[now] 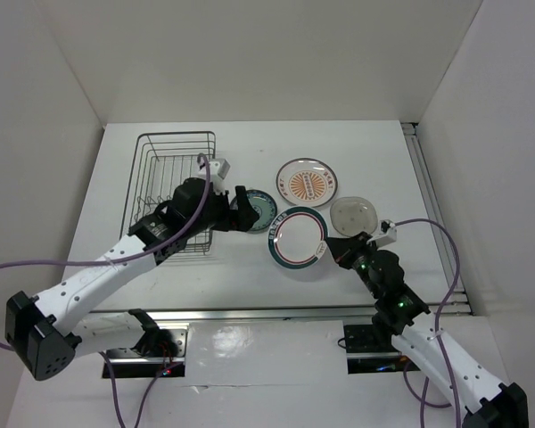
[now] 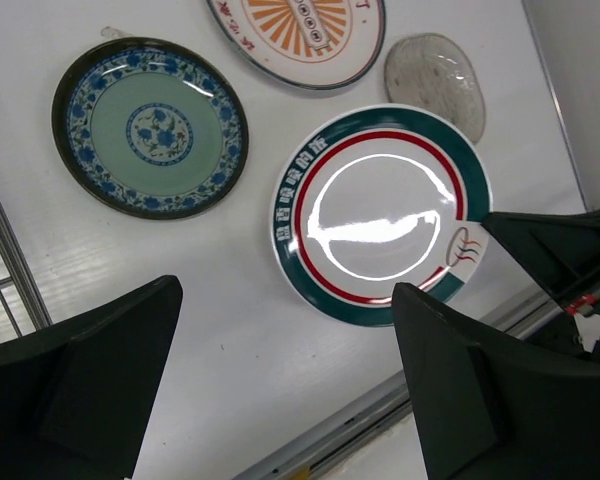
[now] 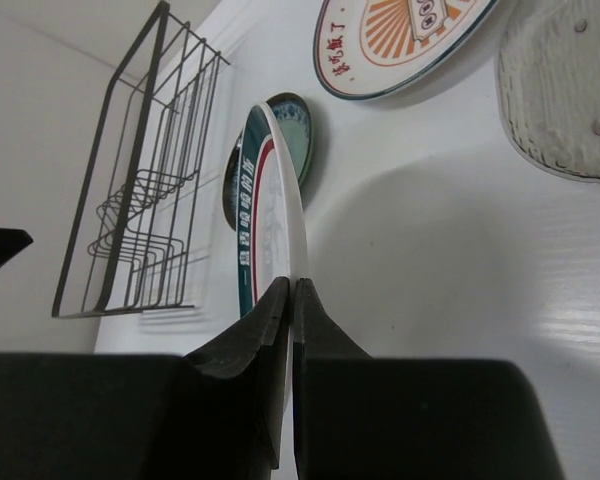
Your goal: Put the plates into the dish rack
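My right gripper [image 1: 333, 252] is shut on the rim of the white plate with teal-and-red rings [image 1: 298, 239], holding it lifted and tilted; the plate shows edge-on in the right wrist view [image 3: 275, 190] and face-on in the left wrist view [image 2: 380, 212]. My left gripper [image 1: 239, 211] is open and empty, hovering between the dish rack [image 1: 174, 192] and the teal-blue patterned plate [image 1: 255, 210], which lies flat on the table [image 2: 150, 125]. The white plate with orange sunburst centre [image 1: 308, 182] lies flat behind them [image 2: 305, 35]. The rack also shows in the right wrist view [image 3: 145, 190].
A small clear glass dish [image 1: 353, 214] lies to the right of the plates [image 2: 435, 75]. A metal rail [image 1: 276, 312] runs along the table's near edge. White walls enclose the table on three sides.
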Robot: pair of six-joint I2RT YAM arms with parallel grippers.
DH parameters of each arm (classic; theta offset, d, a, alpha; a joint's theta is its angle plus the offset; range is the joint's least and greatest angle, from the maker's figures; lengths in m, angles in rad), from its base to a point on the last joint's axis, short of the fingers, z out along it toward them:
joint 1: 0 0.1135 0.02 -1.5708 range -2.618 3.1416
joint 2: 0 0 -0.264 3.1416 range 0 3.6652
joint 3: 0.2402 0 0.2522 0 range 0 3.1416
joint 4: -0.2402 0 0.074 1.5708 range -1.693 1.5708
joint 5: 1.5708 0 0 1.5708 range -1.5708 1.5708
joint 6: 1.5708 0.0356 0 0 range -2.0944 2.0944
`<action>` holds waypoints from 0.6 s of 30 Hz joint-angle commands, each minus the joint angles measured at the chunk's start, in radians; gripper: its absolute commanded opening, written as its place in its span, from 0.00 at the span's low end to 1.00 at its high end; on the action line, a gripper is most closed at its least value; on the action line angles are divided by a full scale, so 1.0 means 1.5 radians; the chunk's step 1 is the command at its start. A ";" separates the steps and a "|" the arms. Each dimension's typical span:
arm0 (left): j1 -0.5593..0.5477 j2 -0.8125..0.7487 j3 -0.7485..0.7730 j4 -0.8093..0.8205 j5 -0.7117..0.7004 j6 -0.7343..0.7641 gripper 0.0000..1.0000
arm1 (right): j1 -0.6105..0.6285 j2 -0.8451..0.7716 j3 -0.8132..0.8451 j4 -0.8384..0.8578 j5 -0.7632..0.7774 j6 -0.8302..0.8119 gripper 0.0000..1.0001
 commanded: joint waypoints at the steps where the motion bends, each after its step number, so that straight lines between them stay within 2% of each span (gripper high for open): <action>1: -0.002 0.024 -0.024 0.049 -0.035 -0.023 1.00 | -0.003 0.018 0.028 0.000 0.035 -0.010 0.00; 5: -0.002 0.024 -0.062 0.078 -0.035 -0.029 1.00 | -0.003 -0.013 0.010 0.000 0.042 -0.004 0.00; 9: -0.002 0.035 -0.072 0.099 -0.043 -0.035 1.00 | -0.003 0.000 0.018 0.000 0.043 -0.010 0.00; 18: -0.002 0.090 -0.093 0.165 0.011 -0.035 1.00 | -0.003 -0.006 0.045 -0.005 0.025 -0.010 0.00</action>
